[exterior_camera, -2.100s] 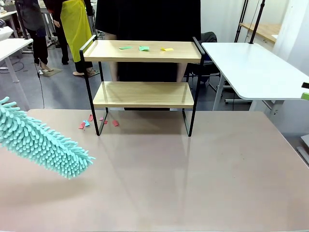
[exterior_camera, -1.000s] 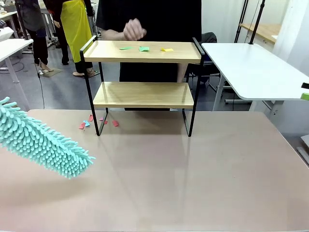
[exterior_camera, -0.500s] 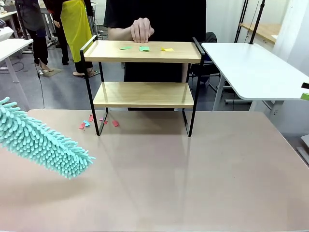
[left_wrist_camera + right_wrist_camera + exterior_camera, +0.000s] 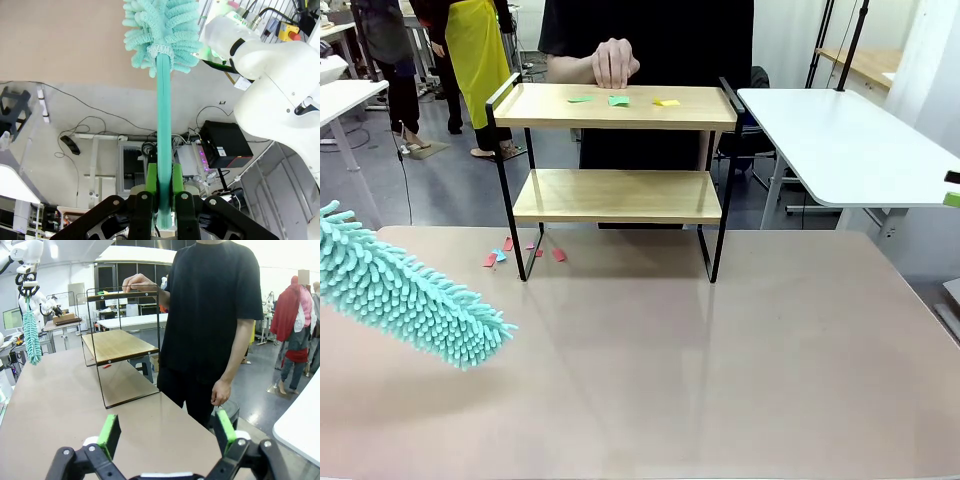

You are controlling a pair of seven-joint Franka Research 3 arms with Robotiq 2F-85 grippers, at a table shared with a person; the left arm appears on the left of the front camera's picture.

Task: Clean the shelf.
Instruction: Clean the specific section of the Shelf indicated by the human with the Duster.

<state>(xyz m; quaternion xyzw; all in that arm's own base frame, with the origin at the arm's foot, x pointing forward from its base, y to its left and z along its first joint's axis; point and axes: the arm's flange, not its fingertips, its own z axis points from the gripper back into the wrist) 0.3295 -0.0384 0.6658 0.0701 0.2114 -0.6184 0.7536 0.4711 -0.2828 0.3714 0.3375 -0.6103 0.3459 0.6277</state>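
imo: left gripper (image 4: 165, 174) is clamped on the duster (image 4: 410, 295), well left of the shelf (image 4: 620, 195) (person right behind it), right gripper (image 4: 167, 432) is wide open, so sweep the top-board scraps (image 4: 618, 100) sideways, clear of the person's hand (image 4: 614, 62).

Wood-and-metal shelf (image 4: 620, 195), fluffy duster (image 4: 410, 295), glossy table (image 4: 720, 380)

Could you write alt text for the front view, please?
A teal fluffy duster hangs over the table at left, short of the two-tier shelf. Its top board holds paper scraps, a person's hand at its far edge.
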